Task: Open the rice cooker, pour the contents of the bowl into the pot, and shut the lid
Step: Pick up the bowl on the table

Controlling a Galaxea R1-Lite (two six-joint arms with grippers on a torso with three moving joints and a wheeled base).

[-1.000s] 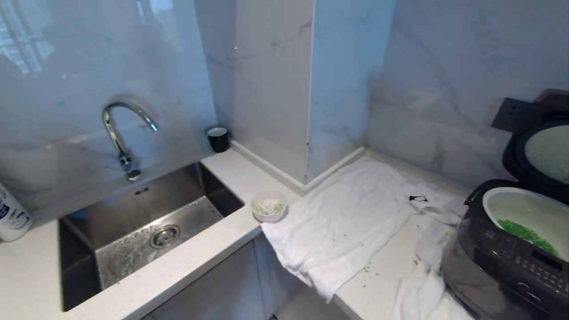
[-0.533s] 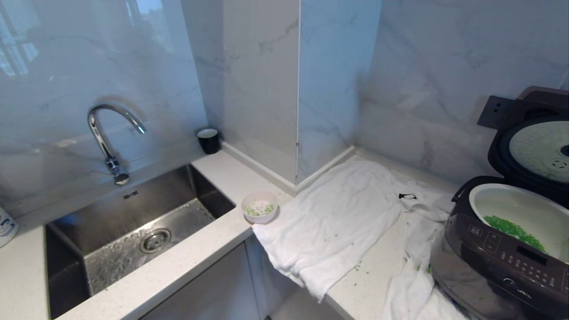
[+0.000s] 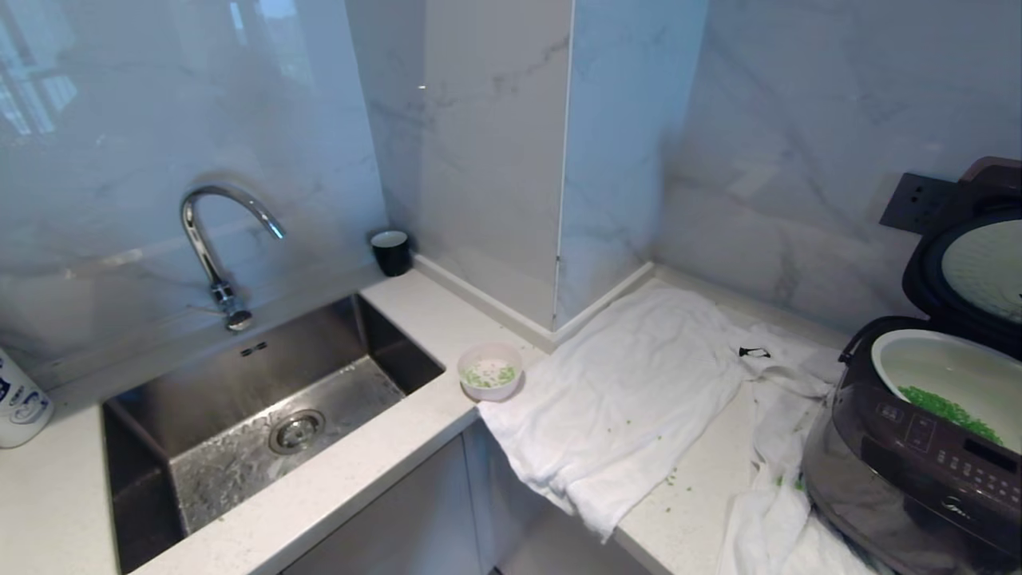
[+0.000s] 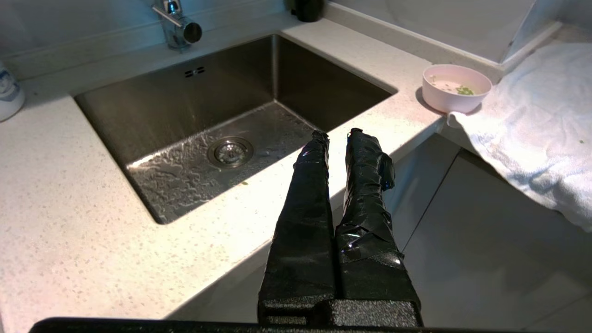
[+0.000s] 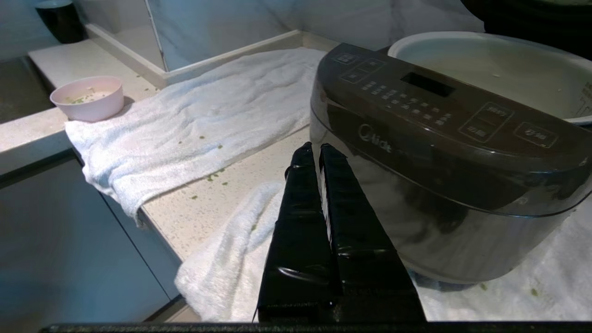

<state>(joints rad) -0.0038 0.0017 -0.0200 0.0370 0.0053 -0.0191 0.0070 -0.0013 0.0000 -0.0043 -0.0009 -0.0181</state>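
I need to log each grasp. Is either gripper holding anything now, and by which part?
Nothing is held. The right gripper is shut and empty; the left gripper is empty too.

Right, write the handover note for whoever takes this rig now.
Left gripper: empty, tips a little apart, held off the counter's edge by the sink.
Right gripper: shut, empty, just in front of the cooker.
Cooker at the counter's right end, lid up, green bits in the pot.
Bowl on the counter between sink and towel, nearly empty.
Done: opening, pouring.
Left: close the lid.
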